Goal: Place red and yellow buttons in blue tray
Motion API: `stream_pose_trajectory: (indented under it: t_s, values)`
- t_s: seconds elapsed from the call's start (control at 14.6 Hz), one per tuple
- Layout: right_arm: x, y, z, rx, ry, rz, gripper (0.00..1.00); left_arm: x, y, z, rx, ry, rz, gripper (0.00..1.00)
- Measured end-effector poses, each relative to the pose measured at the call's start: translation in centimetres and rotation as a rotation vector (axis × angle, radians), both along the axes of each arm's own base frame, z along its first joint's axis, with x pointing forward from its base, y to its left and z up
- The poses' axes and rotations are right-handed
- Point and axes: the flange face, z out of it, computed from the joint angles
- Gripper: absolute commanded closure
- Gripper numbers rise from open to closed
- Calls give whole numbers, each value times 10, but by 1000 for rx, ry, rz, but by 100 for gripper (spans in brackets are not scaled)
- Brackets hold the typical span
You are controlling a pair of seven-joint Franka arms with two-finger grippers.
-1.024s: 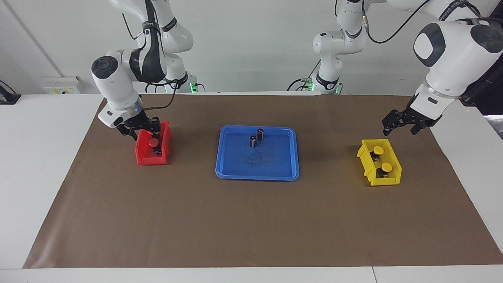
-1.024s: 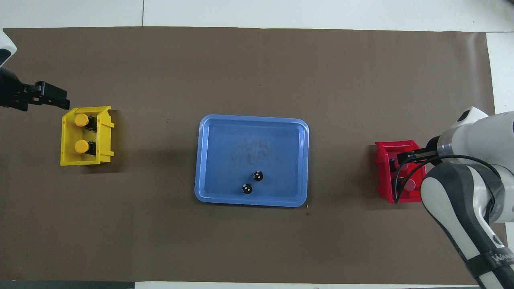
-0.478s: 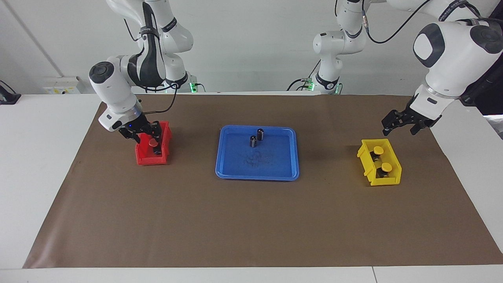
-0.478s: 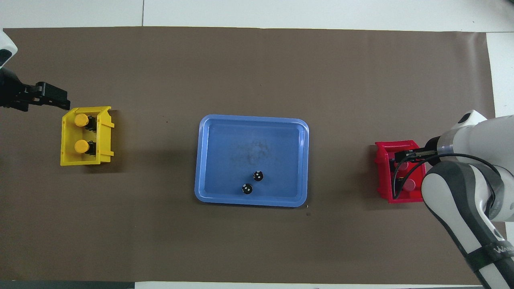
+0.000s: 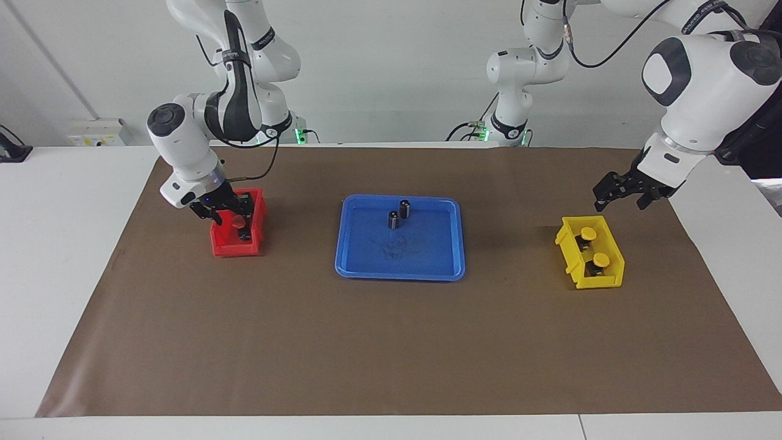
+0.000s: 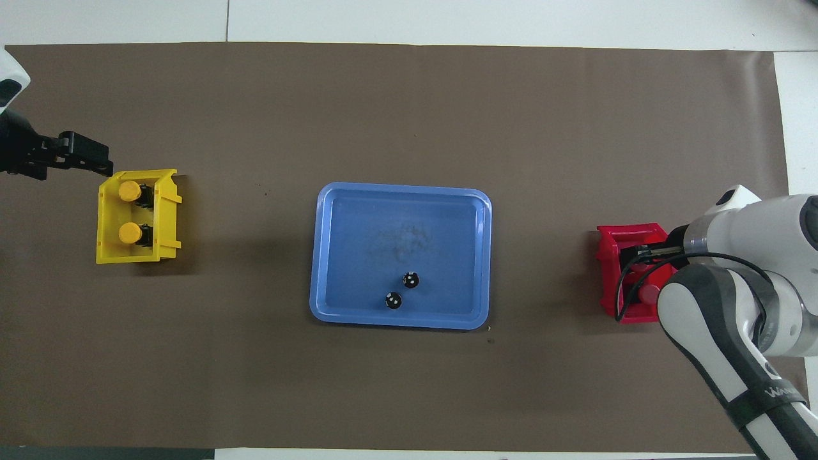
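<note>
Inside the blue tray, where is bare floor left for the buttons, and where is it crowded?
The blue tray is bare across its middle and its edge farther from the robots. Only two dark cylinders crowd it, beside the rim nearest the robots. Open brown mat borders it toward the red bin and the yellow bin.

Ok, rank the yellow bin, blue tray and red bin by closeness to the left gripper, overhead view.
1. Yellow bin, just beside the left gripper, at the left arm's end.
2. Blue tray, mid-table.
3. Red bin, at the right arm's end.
</note>
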Motion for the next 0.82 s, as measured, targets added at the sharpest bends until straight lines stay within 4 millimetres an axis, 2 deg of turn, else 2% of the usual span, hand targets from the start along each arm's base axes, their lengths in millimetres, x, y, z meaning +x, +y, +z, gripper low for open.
stream_pose_trajectory:
  t_s: [0.27,0.61,0.82]
  values:
    - [-2,0,-2,0,5,1,30,-5,0,-10,1,13,1,0]
    - [0,-1,-9,-3,-12,0,35,-10,0,-14,2,20,1,0]
    - [-1,0,-12,-3,-10,0,47,-12,1,-17,3,16,2,0]
